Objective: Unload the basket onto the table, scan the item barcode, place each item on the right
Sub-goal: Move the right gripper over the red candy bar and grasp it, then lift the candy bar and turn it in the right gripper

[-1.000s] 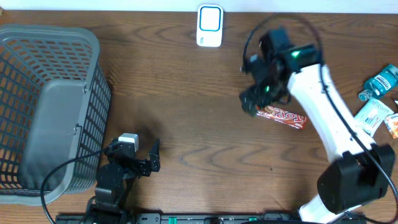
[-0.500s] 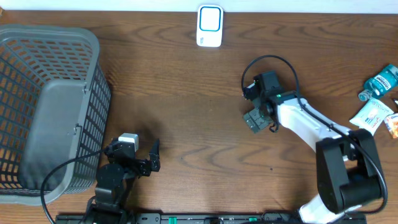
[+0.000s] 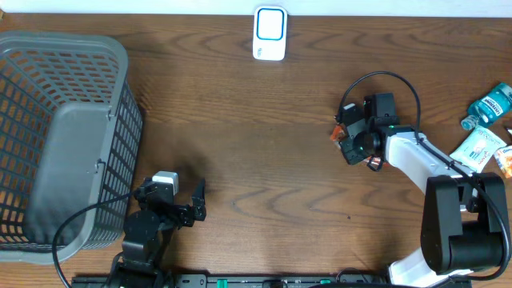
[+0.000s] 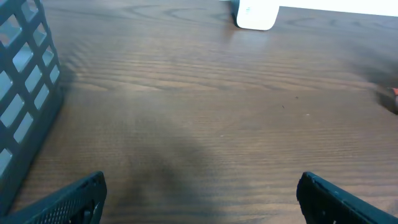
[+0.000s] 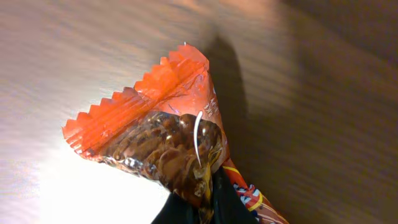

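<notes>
The item is an orange-red snack wrapper (image 5: pixel 155 134) with a crimped end and a picture of nuts. In the right wrist view it fills the middle, and my right gripper (image 5: pixel 205 202) is shut on it at its lower part. Overhead, only orange bits of the wrapper (image 3: pixel 337 133) show around the right gripper (image 3: pixel 358 144), right of the table's centre. The white scanner (image 3: pixel 270 34) with a blue face stands at the back edge; the left wrist view shows the scanner (image 4: pixel 256 14) too. My left gripper (image 3: pixel 172 204) rests open near the front left, its fingers (image 4: pixel 62 199) wide apart over bare wood. No barcode shows.
A large grey mesh basket (image 3: pixel 64 136) fills the left side, and its wall (image 4: pixel 25 93) is close on the left in the left wrist view. At the far right lie a teal bottle (image 3: pixel 486 106) and a pale packet (image 3: pixel 480 148).
The right gripper came down onto the wrapper that lay on the table, shut on it, and shifted to the right. The left arm has not moved.
</notes>
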Motion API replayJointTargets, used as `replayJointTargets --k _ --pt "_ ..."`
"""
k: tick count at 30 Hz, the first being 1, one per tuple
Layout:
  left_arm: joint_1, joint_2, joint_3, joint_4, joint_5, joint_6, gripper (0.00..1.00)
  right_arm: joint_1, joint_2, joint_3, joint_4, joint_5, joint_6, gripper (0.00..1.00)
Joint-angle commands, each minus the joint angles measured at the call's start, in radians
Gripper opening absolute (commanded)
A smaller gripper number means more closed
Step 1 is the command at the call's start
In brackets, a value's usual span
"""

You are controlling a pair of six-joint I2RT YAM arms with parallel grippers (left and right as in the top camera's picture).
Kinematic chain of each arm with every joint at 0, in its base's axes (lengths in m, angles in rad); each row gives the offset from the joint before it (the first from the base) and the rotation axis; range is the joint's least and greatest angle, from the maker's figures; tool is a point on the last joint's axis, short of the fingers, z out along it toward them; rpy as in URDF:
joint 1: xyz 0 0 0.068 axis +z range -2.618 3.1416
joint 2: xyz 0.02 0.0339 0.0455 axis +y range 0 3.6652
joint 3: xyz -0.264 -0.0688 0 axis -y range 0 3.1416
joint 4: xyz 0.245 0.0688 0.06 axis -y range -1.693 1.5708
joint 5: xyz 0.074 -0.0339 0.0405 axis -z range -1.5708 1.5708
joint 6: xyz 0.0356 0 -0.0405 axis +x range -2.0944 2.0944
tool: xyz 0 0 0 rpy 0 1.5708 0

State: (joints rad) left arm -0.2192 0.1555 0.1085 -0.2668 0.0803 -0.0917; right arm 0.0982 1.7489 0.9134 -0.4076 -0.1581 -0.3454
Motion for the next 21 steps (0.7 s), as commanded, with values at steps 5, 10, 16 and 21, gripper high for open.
replayJointTargets --k 5,10,16,21 --pt "-0.003 -0.001 -0.022 -0.011 0.009 0.013 0.98 0.021 0.029 0.056 0.057 -0.763 0.155 0.01" --pt "-0.003 -0.001 -0.022 -0.011 0.009 0.013 0.98 0.019 0.029 0.058 0.200 -1.017 0.401 0.01" --pt "-0.003 -0.001 -0.022 -0.011 0.009 0.013 0.98 0.018 0.029 0.058 0.274 -1.370 0.762 0.01" --pt "-0.003 -0.001 -0.022 -0.011 0.009 0.013 0.98 0.020 0.029 0.058 0.270 -1.403 0.917 0.01"
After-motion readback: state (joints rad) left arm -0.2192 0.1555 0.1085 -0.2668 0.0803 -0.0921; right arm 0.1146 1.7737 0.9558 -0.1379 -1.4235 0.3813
